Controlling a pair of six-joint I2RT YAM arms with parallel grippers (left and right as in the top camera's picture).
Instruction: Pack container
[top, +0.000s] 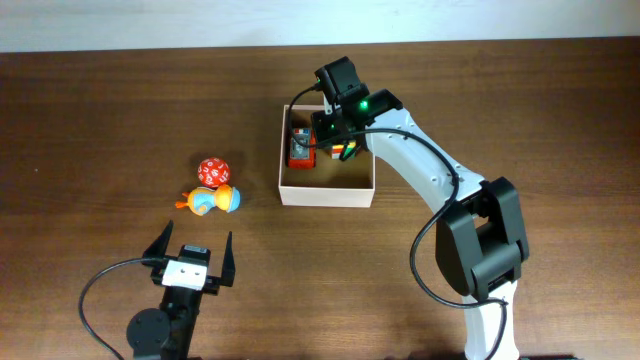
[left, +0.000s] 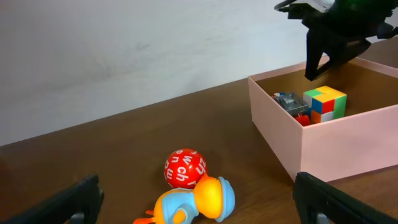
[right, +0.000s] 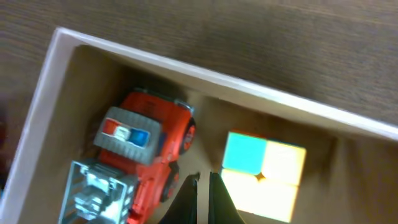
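The container is a square box with white walls and a tan floor, right of the table's middle. Inside it lie a red and grey toy truck and a multicoloured puzzle cube. My right gripper hangs inside the box. In the right wrist view its fingers are shut and empty, between the truck and the cube. My left gripper is open and empty near the front edge. A red ball and a blue-orange duck toy lie ahead of it.
In the left wrist view the ball and the duck touch each other, left of the container's wall. Bare brown tabletop surrounds them. A pale wall runs along the table's far edge.
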